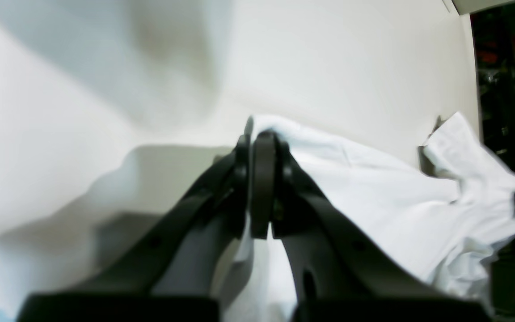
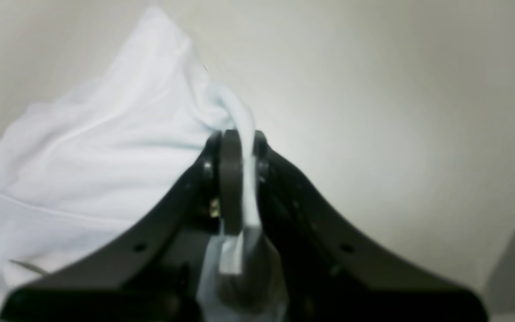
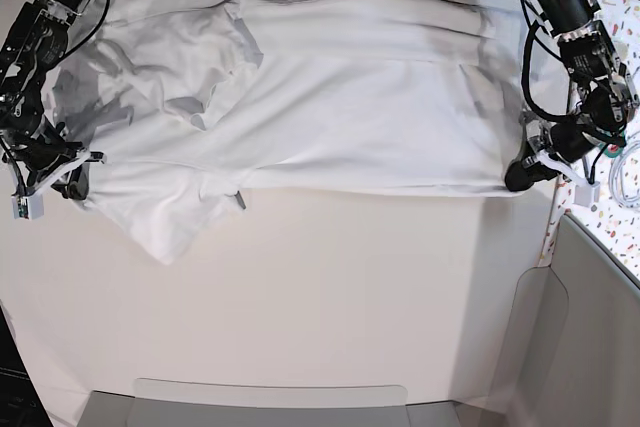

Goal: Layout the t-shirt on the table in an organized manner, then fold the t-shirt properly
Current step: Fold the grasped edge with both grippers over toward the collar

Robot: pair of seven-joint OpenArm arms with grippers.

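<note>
Black fingers of our left hand [image 1: 262,179] pinch a bunched edge of the t-shirt [image 3: 330,107], while our right hand [image 2: 235,179] is clamped on the opposite edge. Between them, we hold the white cotton stretched across the far half of the surface [image 3: 330,287], one sleeve drooping toward us. We judge it light, limp and quick to wrinkle; seams, hem and shoulders offer the surest holds, since loose mid-fabric would only bunch and slip.

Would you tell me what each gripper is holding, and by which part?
Both hold the t-shirt: the left gripper by one edge corner, the right gripper by the opposite edge.
</note>
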